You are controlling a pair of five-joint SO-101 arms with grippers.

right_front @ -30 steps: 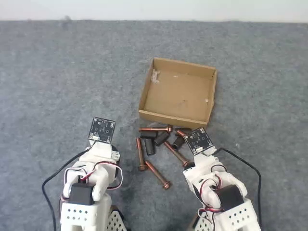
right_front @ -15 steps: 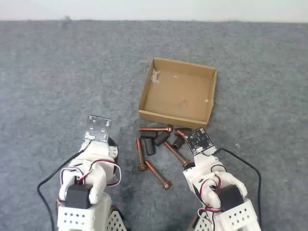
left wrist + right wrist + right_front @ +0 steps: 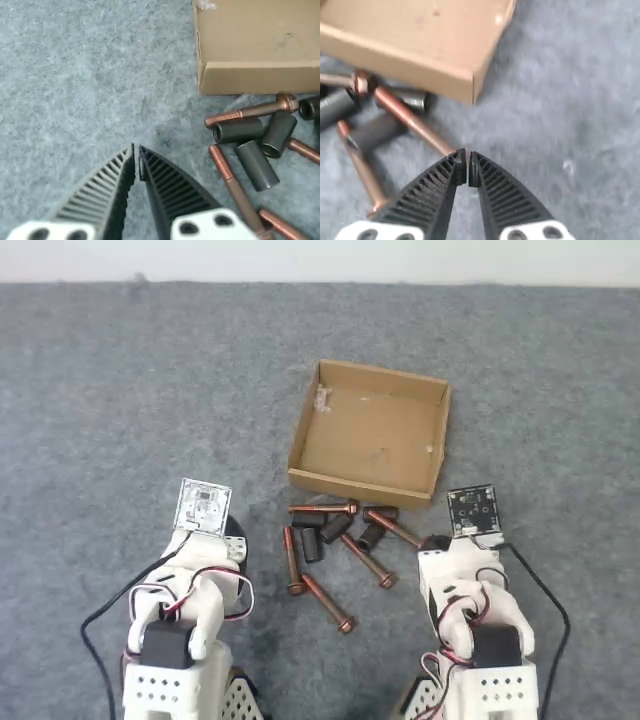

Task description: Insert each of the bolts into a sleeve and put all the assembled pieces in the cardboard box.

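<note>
Your left gripper (image 3: 136, 150) sits over grey carpet (image 3: 150, 390), fingers pressed together on nothing; your right gripper (image 3: 467, 155) is pressed together too, tips just beside the head end of one of the bolts (image 3: 412, 121); the bolts and dark sleeves (image 3: 312, 545) lie loose between the arms, just in front of the cardboard box (image 3: 370, 440).
</note>
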